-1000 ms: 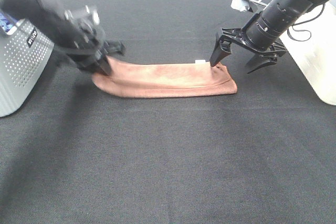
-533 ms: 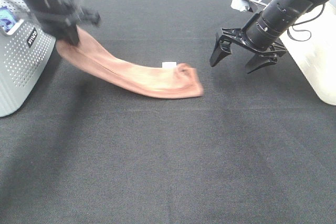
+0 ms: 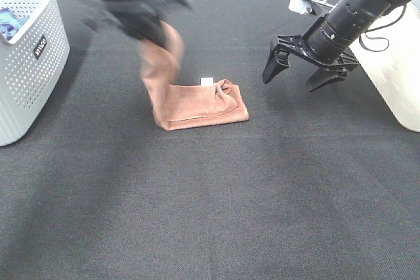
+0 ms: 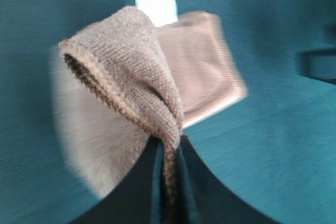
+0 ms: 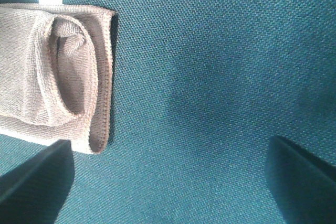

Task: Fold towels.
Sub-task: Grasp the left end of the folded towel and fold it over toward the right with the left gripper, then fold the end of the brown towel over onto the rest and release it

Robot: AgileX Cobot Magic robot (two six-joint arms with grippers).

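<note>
Soft, even light is falling from overhead onto the dark table (image 3: 210,214), leaving a pale sheen across its far part and only faint shadows. Motion blur is smearing the left gripper (image 3: 152,31) and the raised end of the towel (image 3: 203,106) at the far left, while the right gripper (image 3: 292,80) is showing crisp. The white container (image 3: 403,70) at the right is washing out. Both wrist views are tinting the table teal; the left one is blurring.
</note>
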